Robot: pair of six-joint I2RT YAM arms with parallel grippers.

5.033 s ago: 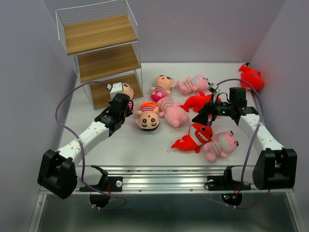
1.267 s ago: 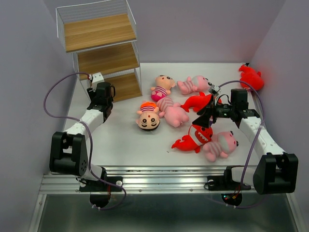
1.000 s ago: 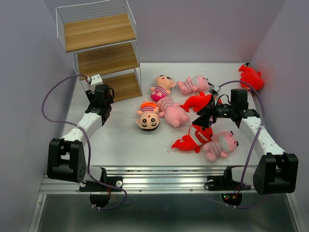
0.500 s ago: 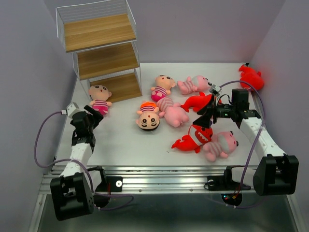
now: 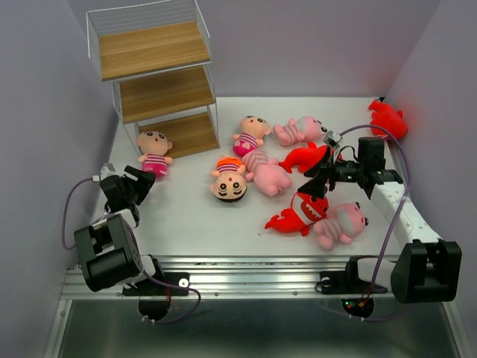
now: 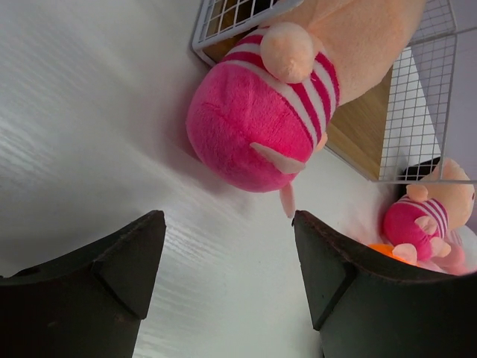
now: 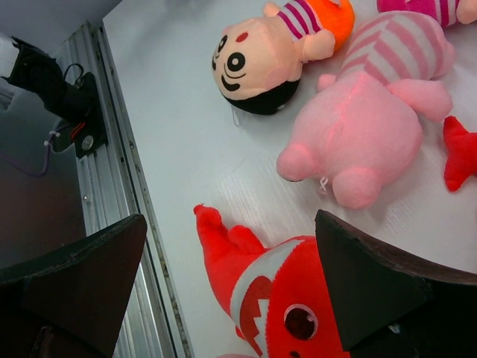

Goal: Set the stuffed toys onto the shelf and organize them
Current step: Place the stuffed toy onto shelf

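Stuffed toys: lying scattered over white tabletop, mostly across centre and right of overhead view. Three-tier shelf of light brown wooden boards in thin white wire frame: standing at upper left. Bald plush doll in pink stripes: lying on tabletop just in front of lowest board, at left of frame; filling upper centre of left wrist view, just beside wire frame. Left gripper: pointing toward that doll from lower left, fingers standing apart, holding nothing, only bare tabletop showing between them. Second striped doll and doll in orange shorts: lying at centre, latter just beside pink striped plush animal. Right gripper: hovering at centre right, fingers spread wide, gripping nothing. Red plush shark with white teeth: lying directly beneath right gripper, just beside another pink striped animal. Second red shark and third pink animal: lying above right gripper in frame. Third red shark: lying alone at far upper right, near lavender wall.
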